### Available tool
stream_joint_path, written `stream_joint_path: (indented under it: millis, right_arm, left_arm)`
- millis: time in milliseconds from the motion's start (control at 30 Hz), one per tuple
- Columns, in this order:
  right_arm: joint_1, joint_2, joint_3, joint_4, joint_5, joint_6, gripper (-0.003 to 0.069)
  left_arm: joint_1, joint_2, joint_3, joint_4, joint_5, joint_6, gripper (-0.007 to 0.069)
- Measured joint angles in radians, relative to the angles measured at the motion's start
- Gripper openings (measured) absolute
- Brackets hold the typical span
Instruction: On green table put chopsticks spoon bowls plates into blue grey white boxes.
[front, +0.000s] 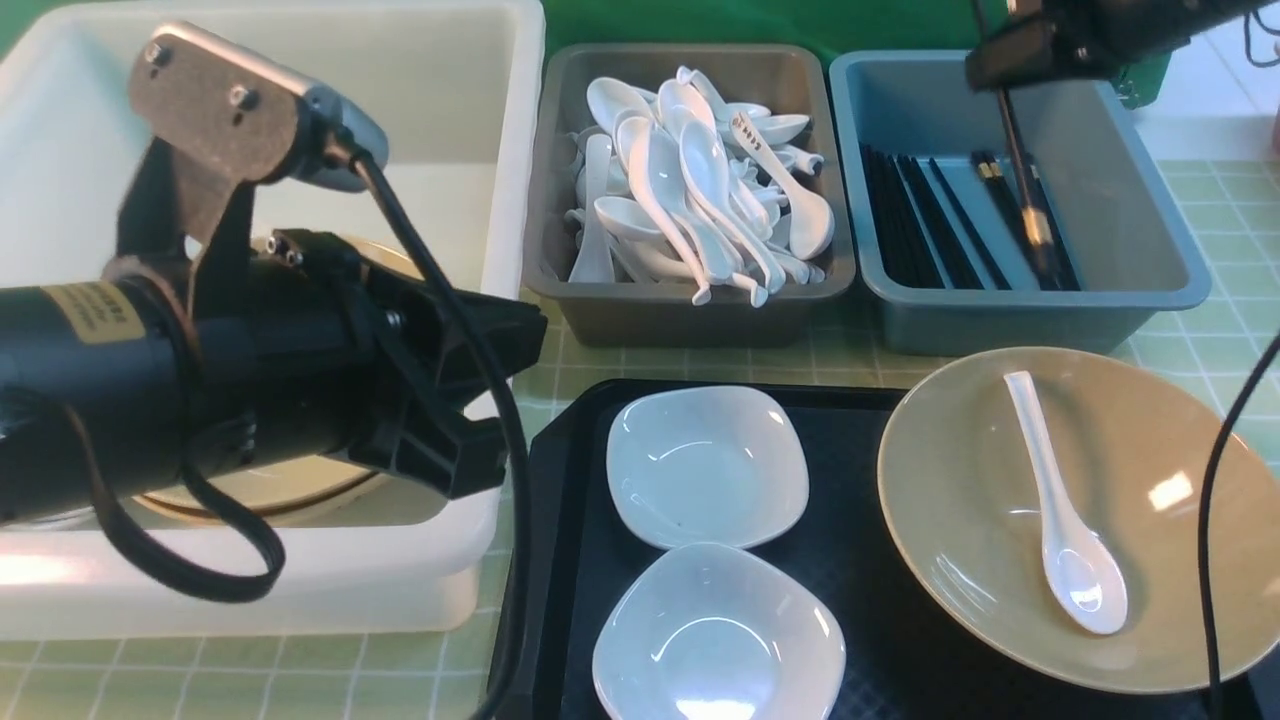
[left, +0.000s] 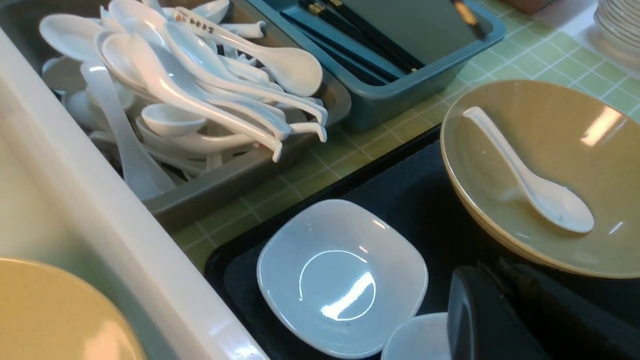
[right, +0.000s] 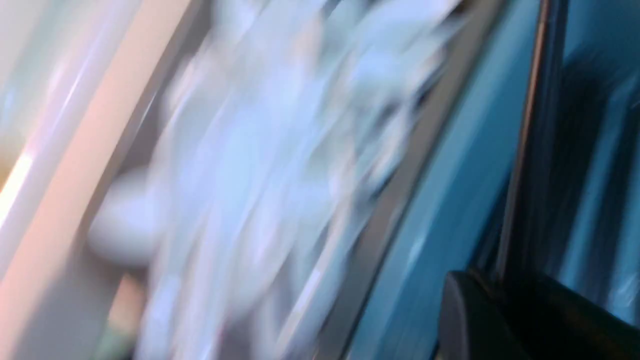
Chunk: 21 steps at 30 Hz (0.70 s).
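Overhead, the right hand (front: 1000, 75) grips chopsticks (front: 1030, 195) (rim (front: 1030, 297) close below).

Surface (front: 1210, 250): light green square-tile pattern, pale grid lines, visible along the near edge and far right. Green backdrop (front: 700, 20) behind it at the far side. Beyond, far right: white area (front: 1215, 75) with thin grid lines, dark cable (front: 1262, 45) looping at the picture edge. Left wrist view, far corner: stack of white dishes (left: 620, 22), reddish-brown object (left: 530, 4) nearby, cut off. Light throws bright glare. Right wrist view is blurred, room detail unreadable.
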<state>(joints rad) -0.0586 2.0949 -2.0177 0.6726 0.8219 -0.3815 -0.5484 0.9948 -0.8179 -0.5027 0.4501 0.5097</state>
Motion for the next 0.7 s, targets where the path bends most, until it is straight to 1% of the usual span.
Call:
stream_joint_path:
  millis: [167,300,333,367,433,467,500,533,567,600,700]
  right_arm:
    - [-0.006,0.130,-0.054,0.004,-0.119,0.058,0.0112]
    - [-0.006,0.217,-0.056,0.004,-0.152,0.095,0.0136]
    - [-0.006,0.237,-0.056,0.004,-0.154,0.098,0.0162]
    - [-0.006,0.239,-0.056,0.003,-0.154,0.098,0.0167]
    - [-0.006,0.250,-0.056,-0.007,-0.152,0.099,0.0233]
    - [-0.006,0.250,-0.056,-0.010,-0.149,0.099,0.0247]
    - [-0.006,0.242,-0.056,-0.017,-0.129,0.090,0.0309]
    - [-0.007,0.240,-0.056,-0.017,-0.124,0.090,0.0315]
    - [-0.009,0.222,-0.056,-0.024,-0.080,0.074,0.0358]
    - [-0.013,0.206,-0.056,-0.024,-0.037,0.057,0.0380]
    - [-0.021,0.139,-0.056,-0.037,0.096,0.003,0.0400]
  left_arm:
    - [0.000,0.008,0.000,-0.036,0.011,0.000,-0.0001]
    - [0.000,0.009,0.000,-0.060,0.025,0.000,-0.0001]
    - [0.000,0.009,0.000,-0.065,0.031,0.000,-0.0001]
    - [0.000,0.009,0.000,-0.065,0.031,0.000,-0.0001]
    - [0.000,0.009,0.000,-0.066,0.043,0.000,-0.0001]
    - [0.000,0.009,0.000,-0.066,0.044,0.000,-0.0001]
    - [0.000,0.009,0.000,-0.067,0.050,0.000,-0.0001]
    - [0.000,0.009,0.000,-0.067,0.050,0.000,-0.0001]
    - [0.000,0.009,0.000,-0.067,0.054,0.000,-0.0001]
    - [0.000,0.009,0.000,-0.067,0.059,0.000,-0.0001]
    - [0.000,0.009,0.000,-0.067,0.065,0.000,-0.0001]
